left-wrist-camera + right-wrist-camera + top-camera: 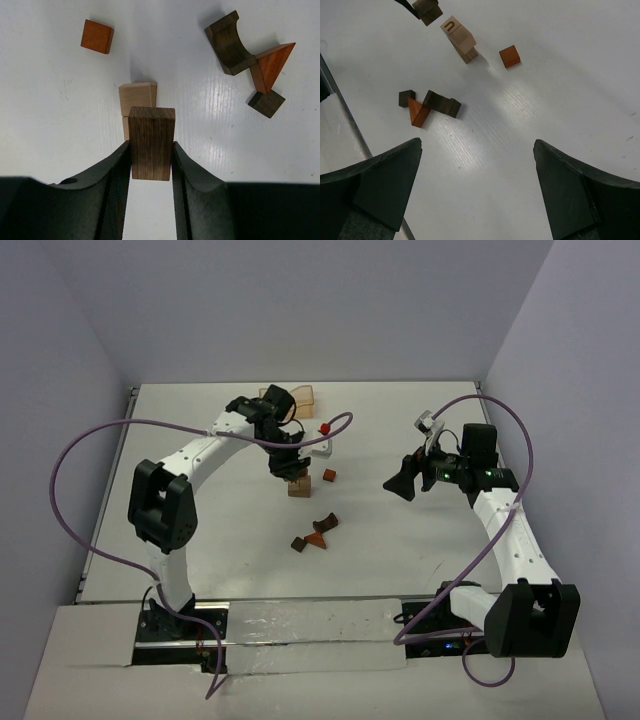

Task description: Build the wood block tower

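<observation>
Fingers (112, 185): both fingers of the left gripper (151, 147) are clenched on a dark brown block (151, 135), one pad flat on each of its long sides.
Right gripper (477, 185): its fingers are spread wide with nothing between them, and it hangs well apart from the blocks.
Tower so far: a tan stack (136, 95) of two pale blocks stands one on the other near the middle of the table (420, 560).
Held block's place: it is in the air just beside the top of the tan stack; the right wrist view shows a gap, so the two are not touching.
Loose pieces: a reddish cube (97, 36) lies near the stack. Farther off, a dark arched block (227, 42), a reddish wedge (272, 60) and a small dark cube (266, 103) huddle together.
Step in hand: judged to be carrying the third piece to the stack.
Next move: it likely calls for centring the block over the stack's small top face and lowering it square. The grip should be let go only once the block bears, since a sideways nudge could topple the narrow stack.
Long axis: the held block's length runs across the fingers, nearer level than upright. The tan stack's long axis is level, running left to right.
</observation>
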Controlling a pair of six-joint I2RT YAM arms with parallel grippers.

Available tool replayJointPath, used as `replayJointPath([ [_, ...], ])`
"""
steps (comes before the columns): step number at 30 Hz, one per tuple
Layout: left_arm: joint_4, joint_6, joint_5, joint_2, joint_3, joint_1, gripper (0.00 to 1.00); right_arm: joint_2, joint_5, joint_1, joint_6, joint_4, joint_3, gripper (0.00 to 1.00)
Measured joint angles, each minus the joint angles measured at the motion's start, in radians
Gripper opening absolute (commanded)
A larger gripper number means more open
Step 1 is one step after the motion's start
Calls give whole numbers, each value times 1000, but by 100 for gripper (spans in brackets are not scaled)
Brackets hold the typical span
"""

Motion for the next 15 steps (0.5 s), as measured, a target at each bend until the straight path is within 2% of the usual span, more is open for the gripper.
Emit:
replayJointPath([
  [8, -7, -3, -12, 59, 16, 0, 16, 13, 0, 0, 0, 5, 0, 100],
  [15, -15, -21, -40, 121, 63, -2, 18, 25, 0, 0, 0, 5, 0, 100],
])
